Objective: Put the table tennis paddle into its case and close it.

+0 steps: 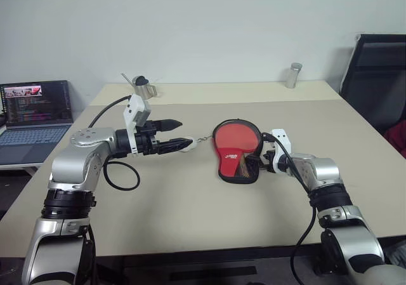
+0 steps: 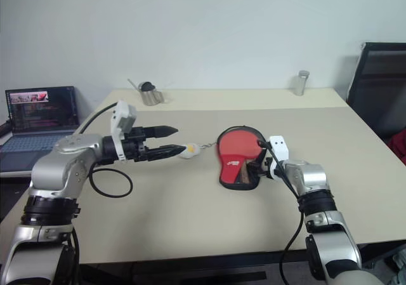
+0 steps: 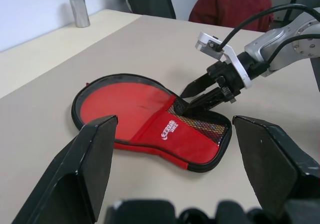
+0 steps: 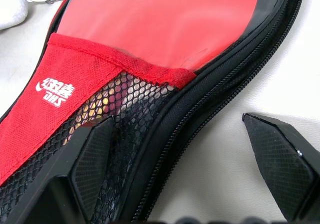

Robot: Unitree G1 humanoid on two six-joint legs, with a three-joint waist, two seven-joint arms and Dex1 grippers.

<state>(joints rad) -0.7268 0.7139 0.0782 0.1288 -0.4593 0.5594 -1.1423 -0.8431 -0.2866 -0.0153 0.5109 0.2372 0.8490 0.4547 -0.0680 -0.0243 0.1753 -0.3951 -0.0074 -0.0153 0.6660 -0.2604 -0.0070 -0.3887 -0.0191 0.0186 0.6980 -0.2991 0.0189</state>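
The case point(image 1: 237, 152) lies flat on the bench point(image 1: 190, 202). The right gripper point(image 3: 197, 95), fingers spread, straddles its handle-end edge, likely to pin it. The left gripper point(image 1: 176, 136) hovers spread, left of it.

Your left arm is raised over the desk's left half, left gripper point(image 1: 172, 136) pointing right, roughly level, fingers spread wide. Your right arm reaches forward near the desk's middle, right gripper point(image 3: 196, 97) angled down-left, fingers apart.

Even, soft indoor light; faint shadows, sharp focus, no glare.
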